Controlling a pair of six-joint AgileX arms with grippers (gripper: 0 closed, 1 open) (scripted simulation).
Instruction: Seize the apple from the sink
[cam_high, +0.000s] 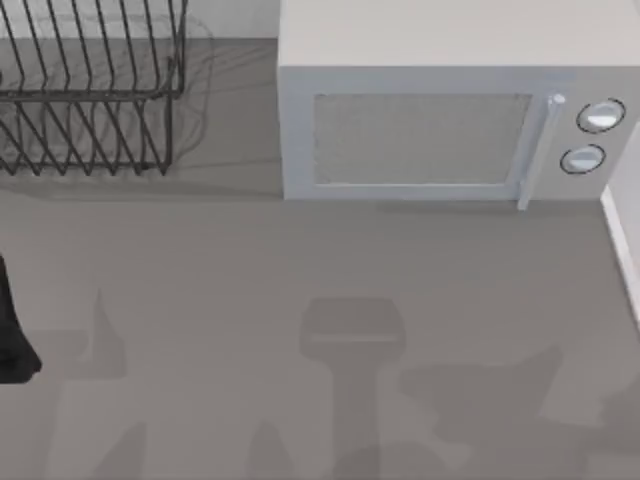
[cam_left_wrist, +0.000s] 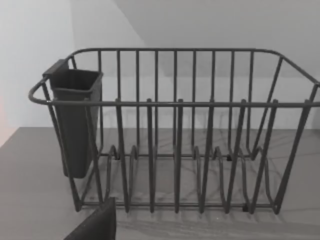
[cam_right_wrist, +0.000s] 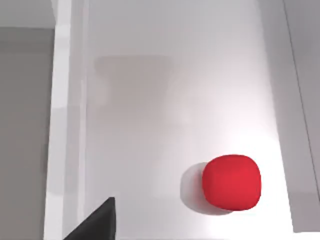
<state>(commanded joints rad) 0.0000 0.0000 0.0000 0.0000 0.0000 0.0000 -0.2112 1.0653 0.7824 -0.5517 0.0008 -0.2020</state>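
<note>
Seen from above, a grey table (cam_high: 200, 300) stretches across the scene. At its far left stands a dark wire dish rack (cam_high: 90, 90), its thin bars upright in rows. The left wrist camera faces this rack (cam_left_wrist: 180, 140) from the side and shows a dark rectangular cutlery cup (cam_left_wrist: 75, 125) hung on one end of its top rail. At the left edge of the overhead view, near the front, a black piece of the left arm (cam_high: 12, 335) reaches into sight; whether the left gripper is open or closed cannot be told, and a dark corner of it (cam_left_wrist: 97, 225) sits at the edge of its own camera view.

Moving right, a white microwave (cam_high: 450, 120) stands at the back of the table, well apart from the rack. Its door has a pale mesh window, a vertical handle (cam_high: 540, 150) and two round knobs (cam_high: 592, 135) stacked at its right end. Soft grey shadows lie on the bare table in front of it.

At the far right edge of the overhead view runs a pale strip, the sink rim (cam_high: 625, 250). The right wrist camera looks down into the white sink (cam_right_wrist: 175, 100), where the apple (cam_right_wrist: 232, 182), a smooth bright red rounded shape, rests on the basin floor with a faint shadow beside it. Nothing touches it. A dark corner of the right gripper (cam_right_wrist: 97, 225) shows in that view, apart from the fruit; how far its fingers are spread cannot be told.
</note>
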